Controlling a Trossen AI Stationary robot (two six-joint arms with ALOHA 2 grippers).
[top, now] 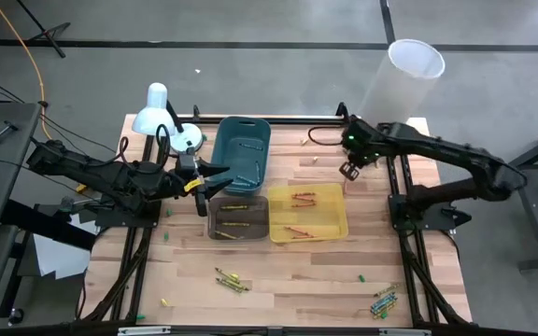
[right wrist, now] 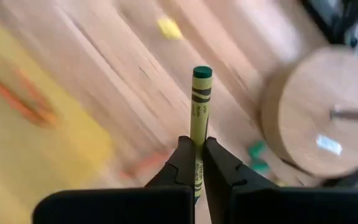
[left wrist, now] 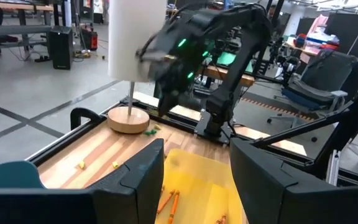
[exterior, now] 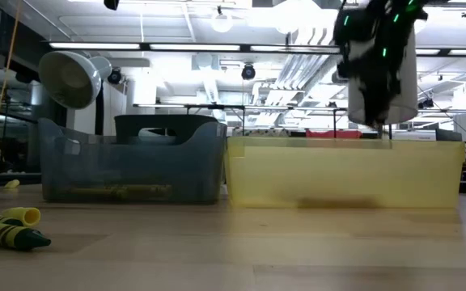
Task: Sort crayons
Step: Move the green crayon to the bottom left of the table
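Note:
My right gripper (right wrist: pixel 196 142) is shut on a green crayon (right wrist: pixel 200 99) and hangs above the table by the far right corner of the yellow bin (top: pixel 336 217); the high view shows this gripper (top: pixel 347 171) there. The yellow bin has orange crayons (top: pixel 304 198) lying in it. A dark bin (top: pixel 215 227) to its left holds yellow-green crayons (top: pixel 236 206). Behind those stands a blue bin (top: pixel 241 149). My left gripper (top: pixel 215 185) hovers open and level between the blue and dark bins, nothing between its fingers (left wrist: pixel 138 180). My right gripper pinches the green crayon's paper-wrapped shaft (right wrist: pixel 197 149), near its middle, between its two fingers. The crayon lies along the fingers and sticks out past their ends, flat dark green back end leading. The fingers point steeply down, and the crayon is lifted clear of the table.
Loose crayons lie near the front edge (top: pixel 232 280) and at the front right (top: pixel 384 301). A white desk lamp (top: pixel 162 117) stands at the far left. A white cylinder on a round wooden foot (right wrist: pixel 309 118) stands at the far right. Small green and yellow bits dot the table.

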